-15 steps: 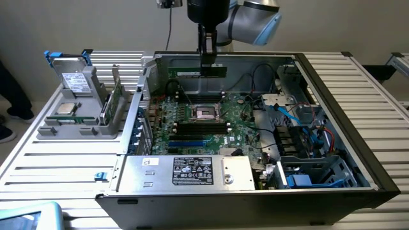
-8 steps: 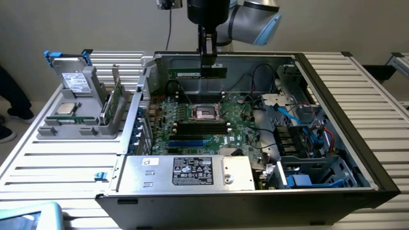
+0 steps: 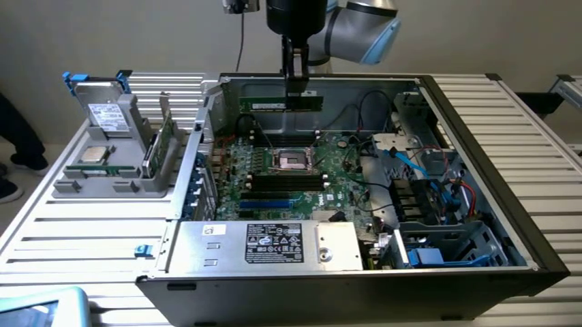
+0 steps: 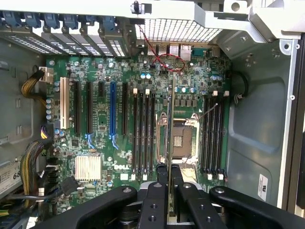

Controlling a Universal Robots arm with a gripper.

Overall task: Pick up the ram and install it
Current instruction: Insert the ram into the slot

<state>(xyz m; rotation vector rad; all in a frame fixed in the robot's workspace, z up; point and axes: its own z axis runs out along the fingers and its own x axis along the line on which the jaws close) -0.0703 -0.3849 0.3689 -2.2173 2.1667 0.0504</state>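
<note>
Exterior view: black gripper (image 3: 298, 95) clamped on long thin green ram (image 3: 266, 104), held level above large green motherboard (image 3: 339, 163) inside open grey metal computer case (image 3: 345, 88).

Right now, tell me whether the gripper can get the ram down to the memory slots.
Probably yes: the gripper, shut on the ram, hangs over the open case, and nothing seems to lie across the memory slots below.

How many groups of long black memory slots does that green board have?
2: one bank beside the processor socket, the other bank on its opposite side. The ram in the end effector may hide a slot.
</note>
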